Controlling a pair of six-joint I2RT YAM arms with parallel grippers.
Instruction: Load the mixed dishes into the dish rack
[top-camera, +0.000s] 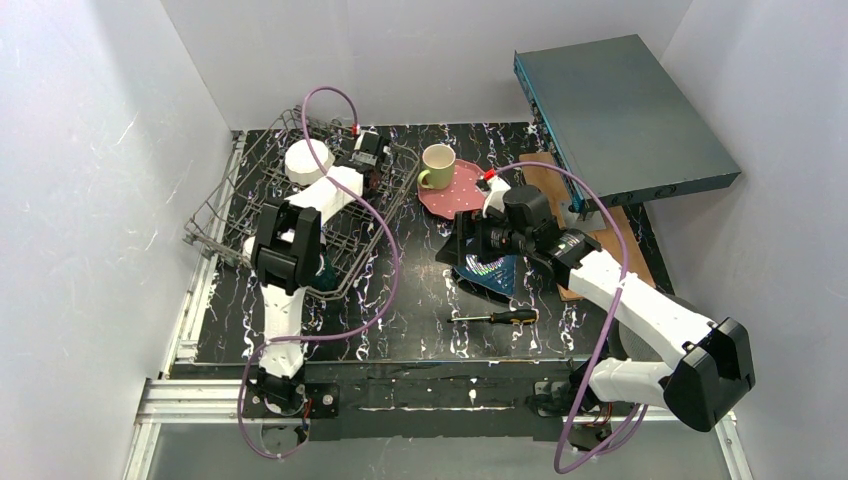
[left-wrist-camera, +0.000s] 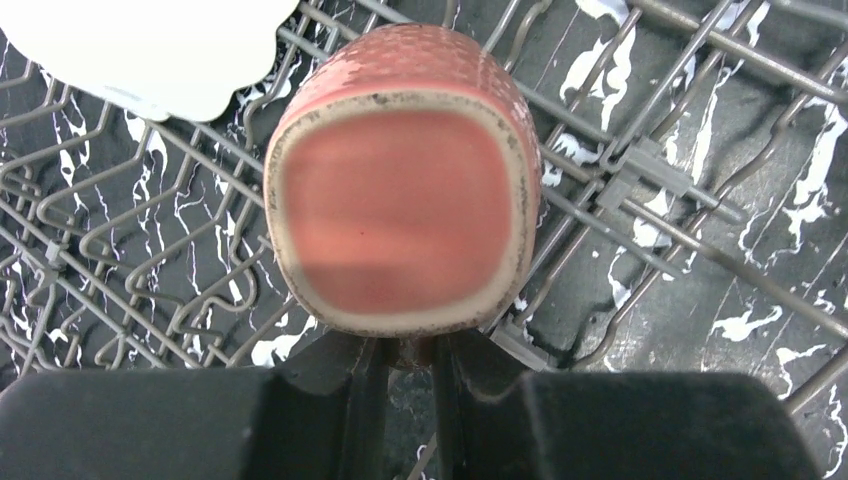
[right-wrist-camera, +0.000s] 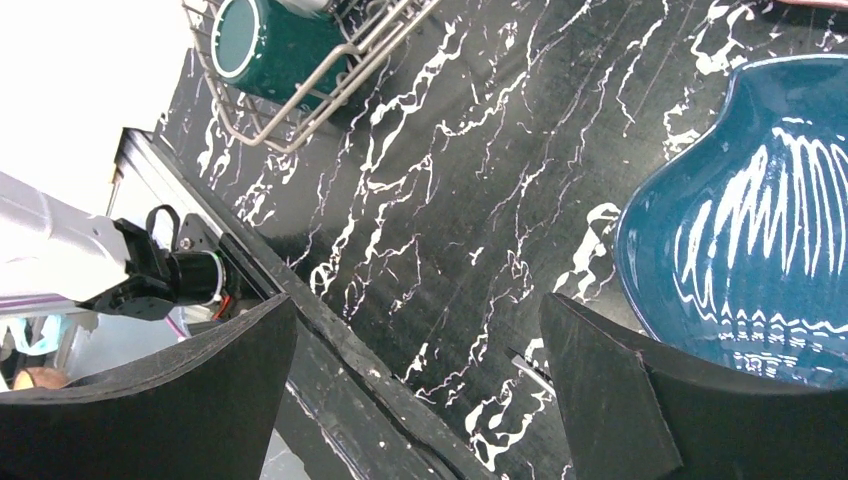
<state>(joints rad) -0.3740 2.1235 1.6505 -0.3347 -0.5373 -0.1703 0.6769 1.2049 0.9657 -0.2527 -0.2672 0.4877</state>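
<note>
1. Left gripper (left-wrist-camera: 405, 355) is closed to a narrow slit at the lower edge of the small salmon cup (left-wrist-camera: 400, 200), and seems to pinch the cup's wall. The contact itself is partly hidden at the bottom of the left wrist view.
2. That cup fills the centre of the left wrist view, its flat unglazed-rimmed base turned toward the camera. It sits over the wires of the dish rack (left-wrist-camera: 680, 180).
3. A white bowl (left-wrist-camera: 150, 50) with a scalloped edge is in the upper left corner of the same view, inside the rack and just beside the cup.
4. From the top camera, the rack (top-camera: 215, 215) occupies the upper left of the black marbled table (top-camera: 420, 320). The left gripper (top-camera: 365, 150) is at its far end, to the right of the white bowl (top-camera: 308, 160).
5. Right gripper (right-wrist-camera: 417, 300) has its fingers spread wide with nothing between them, above bare tabletop.
6. The blue leaf-shaped ribbed plate (right-wrist-camera: 760, 200) lies flat on the table at the right edge of the right wrist view, close to the right-hand finger.
7. A green-inside cup (right-wrist-camera: 265, 45) lies on its side in the corner of the rack, at the upper left of that view.
8. In the top view, the right gripper (top-camera: 462, 248) is at the centre, partly over the blue plate (top-camera: 495, 272).
9. A yellow-green mug (top-camera: 437, 165) stands upright on the far edge of the pink dotted plate (top-camera: 455, 190), above centre and outside the rack.
10. A black-and-yellow-handled screwdriver (top-camera: 497, 317) lies below the blue plate.
11. A flat teal-grey metal box (top-camera: 620, 110) sits tilted at the upper right.
</note>
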